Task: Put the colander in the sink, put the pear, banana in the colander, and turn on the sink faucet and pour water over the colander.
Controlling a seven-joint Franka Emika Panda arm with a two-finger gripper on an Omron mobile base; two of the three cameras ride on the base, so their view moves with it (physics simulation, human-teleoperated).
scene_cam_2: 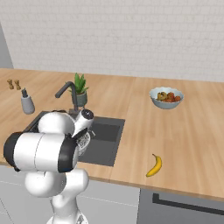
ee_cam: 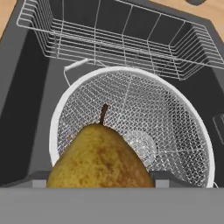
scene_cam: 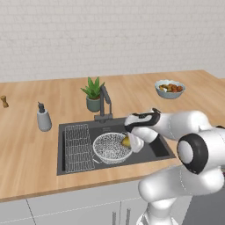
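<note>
Filling the hand view's foreground, the pear (ee_cam: 99, 157) is being pinched between the gripper (ee_cam: 99, 181) fingers, hanging over the colander (ee_cam: 175, 127) in the sink (ee_cam: 26, 109). Bending low, the arm is hiding the colander's right edge. Away on the counter (scene_cam_2: 175, 135), the banana (scene_cam_2: 154, 166) is lying.

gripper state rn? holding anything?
Gripper: shut on the pear, held over the colander in the sink.
</note>
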